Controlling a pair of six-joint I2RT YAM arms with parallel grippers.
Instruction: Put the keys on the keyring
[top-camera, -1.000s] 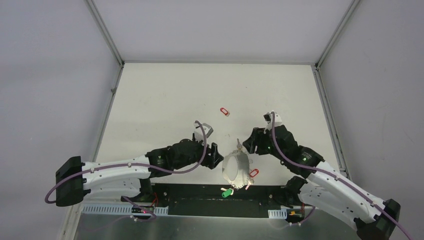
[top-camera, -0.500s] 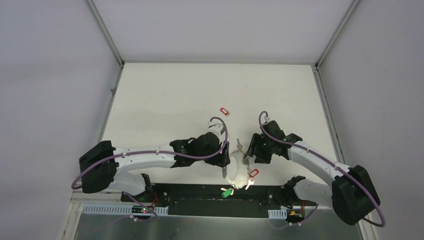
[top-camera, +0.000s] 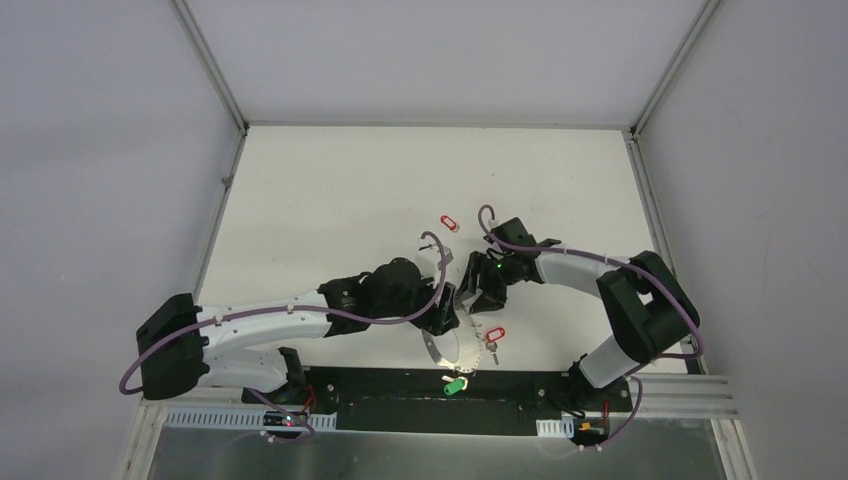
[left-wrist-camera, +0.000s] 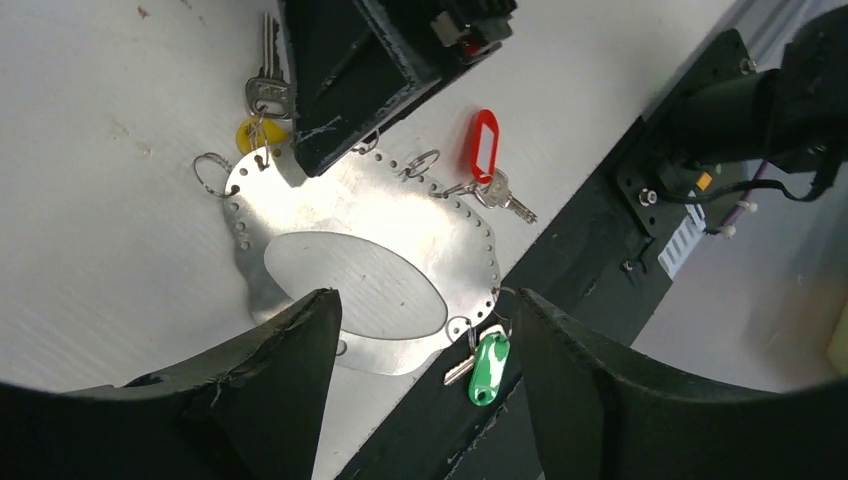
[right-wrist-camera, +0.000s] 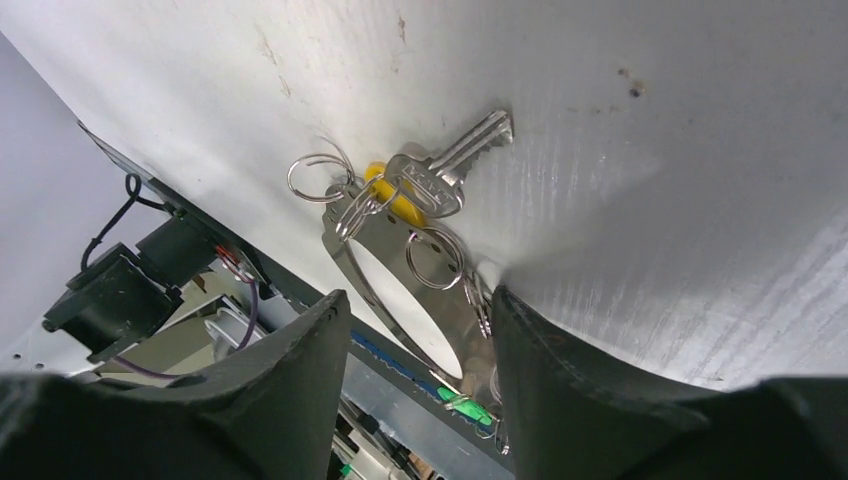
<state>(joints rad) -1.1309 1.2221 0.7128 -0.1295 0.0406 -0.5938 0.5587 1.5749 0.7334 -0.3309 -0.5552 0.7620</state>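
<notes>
Keyring (left-wrist-camera: 400, 205): we count yellow key (left-wrist-camera: 262, 100), red key (left-wrist-camera: 483, 145), green key (left-wrist-camera: 488, 358) hung; loose key (top-camera: 449, 222) outstanding; left tool (left-wrist-camera: 425, 305), right tool (right-wrist-camera: 420, 300) released.

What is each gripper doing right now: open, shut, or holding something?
Left gripper: jaws open, holding nothing, above the keyring.
Right gripper: jaws open, holding nothing, near the yellow-tagged key.

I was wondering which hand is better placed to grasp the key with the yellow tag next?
Probably the right. The key with the yellow tag lies ahead of the right hand, between its open fingers, whereas the left hand is centred over the ring, with that key off to its side.
</notes>
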